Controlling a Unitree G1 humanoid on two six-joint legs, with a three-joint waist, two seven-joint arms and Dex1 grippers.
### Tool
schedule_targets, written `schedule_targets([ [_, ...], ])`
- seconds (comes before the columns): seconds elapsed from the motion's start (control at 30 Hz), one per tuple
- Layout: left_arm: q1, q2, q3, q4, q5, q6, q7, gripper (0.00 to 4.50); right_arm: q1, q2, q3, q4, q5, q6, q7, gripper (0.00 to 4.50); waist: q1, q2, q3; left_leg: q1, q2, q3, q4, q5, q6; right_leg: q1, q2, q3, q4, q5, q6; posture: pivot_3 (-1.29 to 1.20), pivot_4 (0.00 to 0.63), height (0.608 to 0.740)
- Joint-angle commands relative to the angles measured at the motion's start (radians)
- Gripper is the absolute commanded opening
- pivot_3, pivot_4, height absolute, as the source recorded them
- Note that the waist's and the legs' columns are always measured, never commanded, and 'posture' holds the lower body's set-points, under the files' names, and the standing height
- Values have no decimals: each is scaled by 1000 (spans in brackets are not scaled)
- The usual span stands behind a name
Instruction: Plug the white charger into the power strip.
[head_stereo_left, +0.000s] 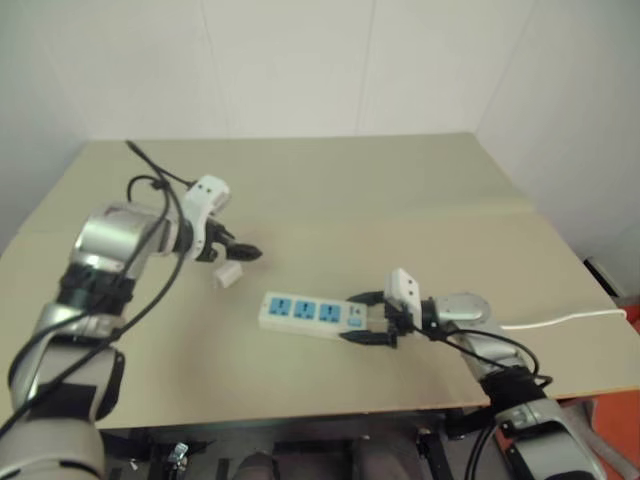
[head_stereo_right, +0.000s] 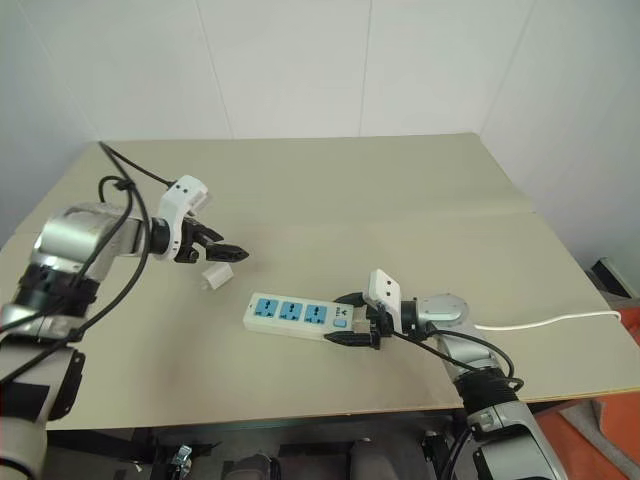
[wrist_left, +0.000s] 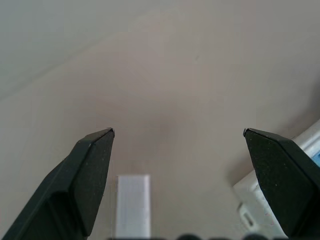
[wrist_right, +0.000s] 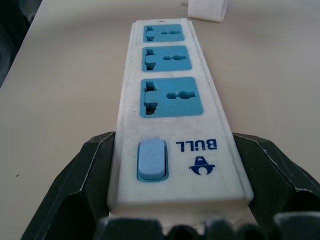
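On the tan desk (head_stereo_left: 420, 180), the power strip (head_stereo_right: 290, 313) lies flat with its three blue outlet faces up and all of them empty, so the plugging itself is not yet done. The right tool (head_stereo_right: 352, 320) clasps the strip's switch end, a black finger against each long side, bracing it. The white charger (head_stereo_left: 229, 273) lies loose on the desk just beyond the strip's far end, touching neither tool. The left tool (head_stereo_left: 243, 249) hovers just above it, fingers spread wide and empty. Left to do, by my reading: grasp the charger, carry it over an outlet and press it in. The charger's prongs cannot be made out, and in the left wrist view it is cut off at the frame edge.
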Motion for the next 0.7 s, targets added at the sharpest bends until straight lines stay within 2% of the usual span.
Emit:
schedule_targets([
  [0.03, -144, -38, -83, 226, 124, -103, -75, 4500, -10, 16, 18, 28, -28, -12, -15, 3396, 1, 0, 0, 0, 0, 0, 0, 0, 0, 0, 0, 0, 0, 0, 0, 0, 150, 740],
  [0.33, -352, -179, -184, 690, 359, -388, -230, 4500, 9, 45, 29, 48, -46, -33, -34, 3396, -5, 0, 0, 0, 0, 0, 0, 0, 0, 0, 0, 0, 0, 0, 0, 0, 150, 740],
  [0.53, -371, -219, -192, 804, 462, -460, -290, 4500, 29, 45, 26, 37, -50, -32, -41, 3396, -6, -1, 0, 0, 0, 0, 0, 0, 0, 0, 0, 0, 0, 0, 0, 0, 150, 740],
  [0.7, -346, -247, -196, 830, 531, -509, -325, 4500, 38, 46, 27, 30, -56, -34, -54, 3396, -4, -1, 0, -1, 0, 0, 0, 0, 0, 0, 0, 0, 0, 0, 1, 0, 150, 740],
])
